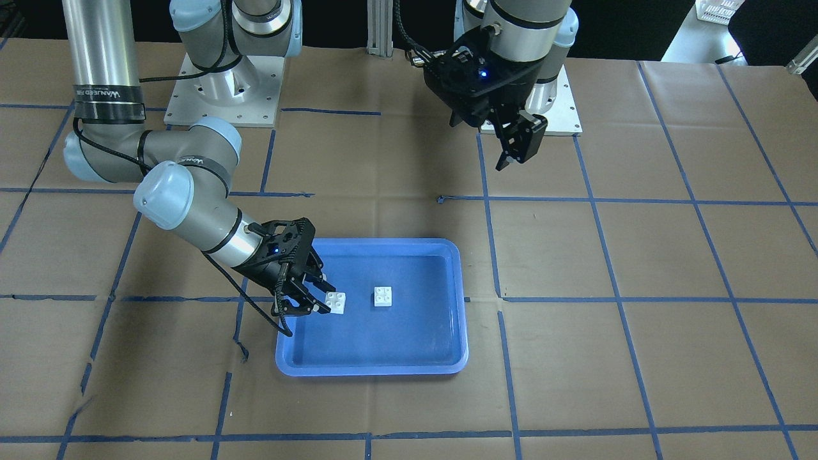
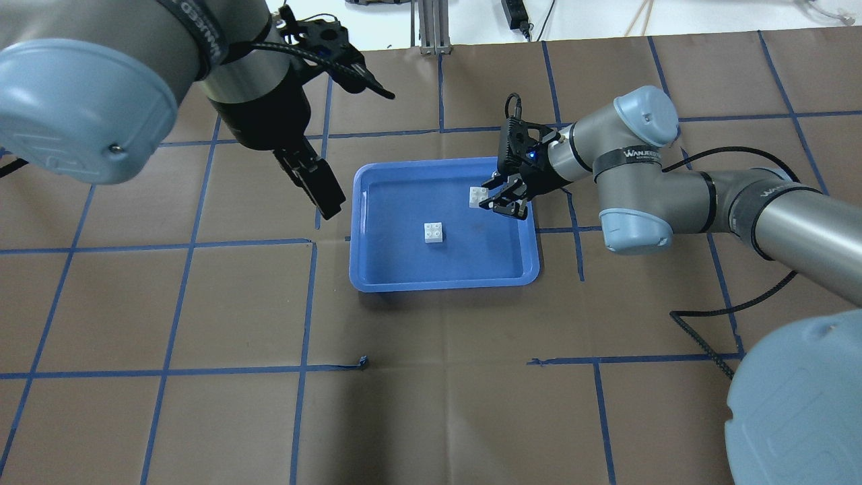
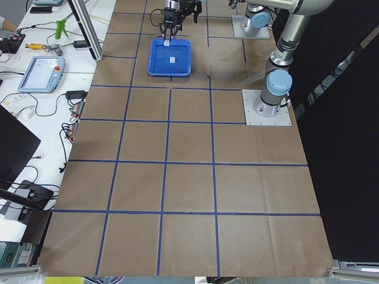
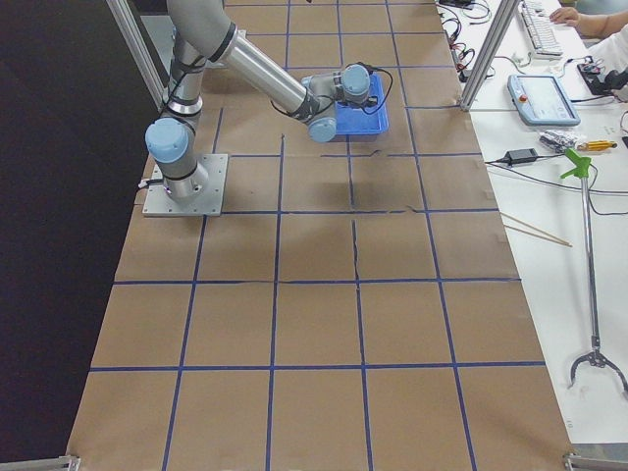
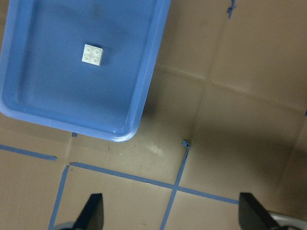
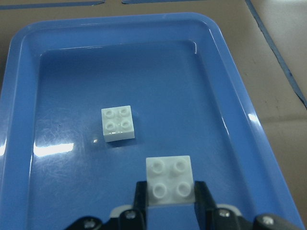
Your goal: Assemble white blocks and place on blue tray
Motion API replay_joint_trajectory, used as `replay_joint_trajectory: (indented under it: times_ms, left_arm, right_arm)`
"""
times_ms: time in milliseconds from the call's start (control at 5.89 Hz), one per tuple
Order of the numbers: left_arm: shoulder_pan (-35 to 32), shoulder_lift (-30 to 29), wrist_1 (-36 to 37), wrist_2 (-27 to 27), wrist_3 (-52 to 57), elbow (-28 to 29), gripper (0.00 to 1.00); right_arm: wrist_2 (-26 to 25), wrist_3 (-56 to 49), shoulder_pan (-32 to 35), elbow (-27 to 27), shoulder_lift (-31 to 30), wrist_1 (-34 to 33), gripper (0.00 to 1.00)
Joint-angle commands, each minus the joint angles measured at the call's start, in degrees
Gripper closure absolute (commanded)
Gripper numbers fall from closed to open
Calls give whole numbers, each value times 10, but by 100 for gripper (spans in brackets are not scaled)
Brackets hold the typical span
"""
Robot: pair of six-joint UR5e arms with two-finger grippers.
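Right gripper (image 6: pixel 169 201) has its jaws clamped on one white block (image 6: pixel 169 178) over the blue tray (image 6: pixel 251 120). The other block (image 6: pixel 118 123) sits loose on the tray base nearby. I'd square the studs up over it, then press straight down. Left gripper (image 5: pixel 172 213) hangs off-tray, jaws apart. The held block is clear of the base.

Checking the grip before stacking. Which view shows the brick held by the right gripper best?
The right wrist view: the held brick fills the foreground, studs up, clamped in the right gripper. Front-facing and overhead views show it small, over the blue tray. Side views barely show it; the left wrist view misses it.
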Motion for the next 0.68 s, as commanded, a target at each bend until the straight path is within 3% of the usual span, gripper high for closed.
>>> replay_joint_trajectory:
  times_ms: [0,339,509]
  left_arm:
    - [65,2,32,29,-119,10,1]
    - [80,19,28,37,-233,4,1]
    - [81,13,38,32,-224,-7,1]
  right_arm:
    - [-4,29,33,8,39,-71,73]
    - [-7,37,36,10,49,-80,73]
    - [-7,36,37,10,56,-83,73]
